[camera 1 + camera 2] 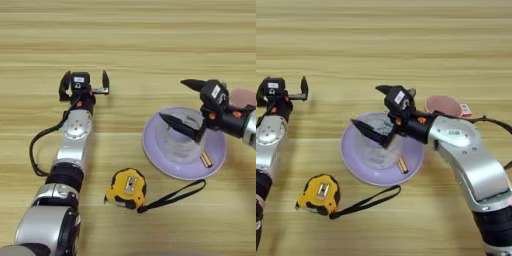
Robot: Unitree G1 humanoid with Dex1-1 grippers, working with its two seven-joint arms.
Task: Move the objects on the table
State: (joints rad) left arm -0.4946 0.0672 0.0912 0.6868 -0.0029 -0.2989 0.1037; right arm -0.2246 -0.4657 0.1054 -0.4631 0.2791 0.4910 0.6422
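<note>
A translucent whitish roll of tape (176, 145) stands on the round lavender plate (150, 145). My right gripper (172, 100) hovers at the roll's far side and is open wide. Its lower finger (368, 131) reaches over the roll's top and its upper finger (387, 91) is beyond the plate's far rim; it holds nothing. A pale pink cup (443, 106) stands on the table just behind the right forearm, partly hidden by it. My left gripper (85, 81) hovers open and empty above the table (130, 45) at the left, far from both objects.
A yellow-and-black tape measure (126, 187) lies in front of the plate, and its black strap (175, 195) trails right. A small gold cylinder (206, 159) lies on the plate's near right part. Beside the cup is a small white-and-red item (466, 108).
</note>
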